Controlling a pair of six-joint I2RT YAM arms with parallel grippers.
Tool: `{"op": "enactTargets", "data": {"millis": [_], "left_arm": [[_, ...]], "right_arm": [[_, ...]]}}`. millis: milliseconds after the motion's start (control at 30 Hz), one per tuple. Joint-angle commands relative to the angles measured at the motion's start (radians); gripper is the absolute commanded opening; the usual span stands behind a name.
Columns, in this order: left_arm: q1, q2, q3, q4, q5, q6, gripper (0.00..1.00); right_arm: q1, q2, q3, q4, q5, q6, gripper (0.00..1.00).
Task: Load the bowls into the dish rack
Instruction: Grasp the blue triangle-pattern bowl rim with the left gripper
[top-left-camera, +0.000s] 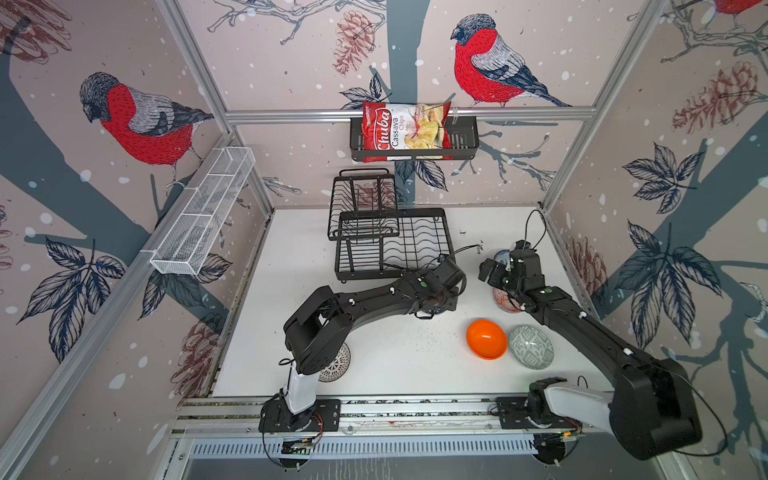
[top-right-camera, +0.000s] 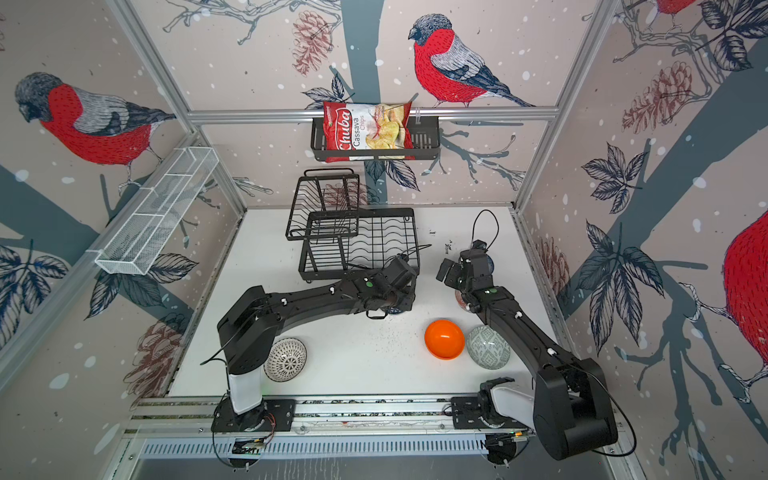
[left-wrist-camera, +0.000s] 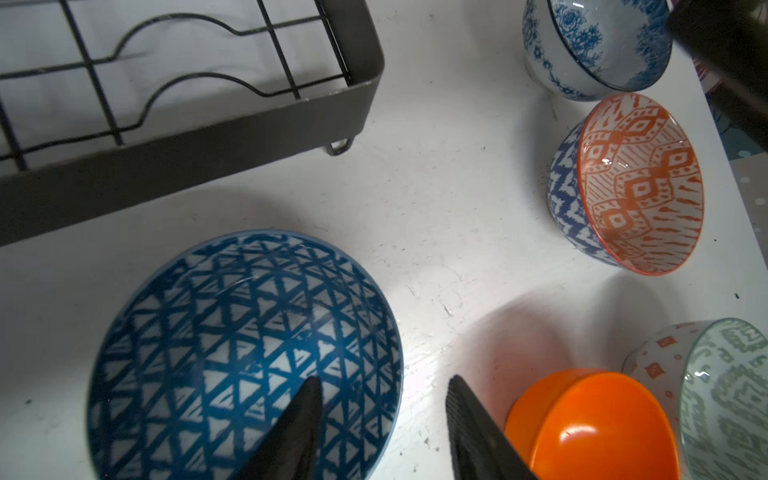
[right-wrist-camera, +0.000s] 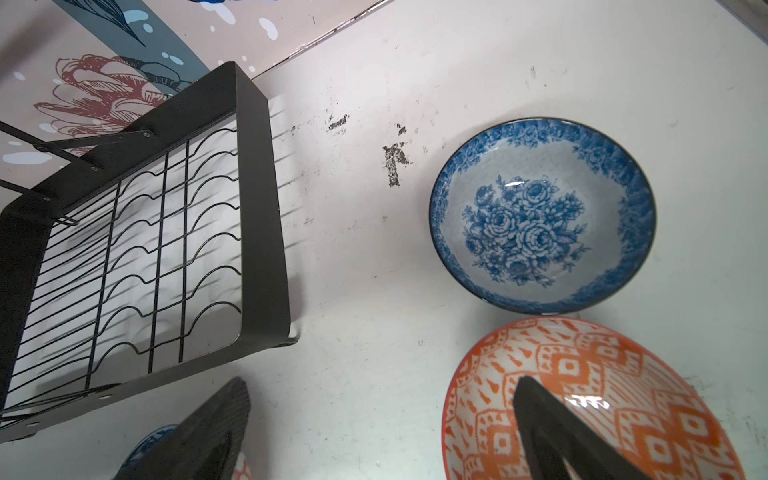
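Rack (left-wrist-camera: 187, 166) stands empty; six bowls (top-left-camera: 486, 338) sit on counter (top-left-camera: 395, 353), five o'clock. Left pincer (left-wrist-camera: 385, 378), parted, straddles geometric bowl (left-wrist-camera: 228, 324) rim; right pincer (right-wrist-camera: 382, 379) gapes.

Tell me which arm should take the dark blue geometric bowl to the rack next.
Left. The left gripper is open, apparently astride the rim of the dark blue bowl, beside the dish rack. The right gripper sits by the orange-white bowl.
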Motion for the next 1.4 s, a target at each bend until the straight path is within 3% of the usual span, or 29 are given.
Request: {"op": "enactTargets", "data": {"millis": [0, 133, 233, 267, 367, 467, 700, 833, 1033, 1367], "left_arm": [[-0.001, -0.04, 0.014, -0.066, -0.097, 0.035, 0.58], [-0.001, -0.108, -0.004, -0.105, -0.211, 0.05, 0.71], [-0.001, -0.167, -0.057, -0.118, -0.323, 0.031, 0.96], [-0.001, -0.181, -0.078, -0.119, -0.36, 0.022, 0.97], [0.003, -0.196, -0.123, -0.156, -0.445, -0.03, 0.97], [0.005, -0.17, -0.131, -0.204, -0.445, -0.034, 0.97], [0.017, -0.179, -0.233, -0.09, -0.293, -0.055, 0.94], [0.071, -0.191, -0.275, -0.016, -0.182, -0.075, 0.93], [0.103, -0.17, -0.264, 0.037, -0.087, -0.075, 0.91], [0.116, -0.086, -0.226, 0.028, -0.071, -0.081, 0.69]], "right_arm": [[0.0, -0.009, -0.003, 0.009, -0.017, 0.004, 1.0], [0.007, 0.001, -0.004, 0.015, -0.038, 0.001, 1.0], [0.035, 0.0, -0.008, 0.024, -0.033, -0.004, 1.0], [0.048, -0.001, -0.008, 0.026, -0.029, -0.006, 1.0], [0.083, -0.003, -0.008, 0.031, -0.023, -0.009, 0.99], [0.123, -0.002, -0.005, 0.032, -0.005, -0.004, 0.99], [0.181, 0.023, 0.007, 0.025, 0.034, 0.006, 1.0], [0.185, 0.016, -0.001, 0.024, 0.038, 0.009, 0.99], [0.184, -0.01, -0.013, 0.021, 0.058, 0.01, 1.0], [0.162, -0.062, -0.032, 0.012, 0.06, 0.01, 1.0]]}}
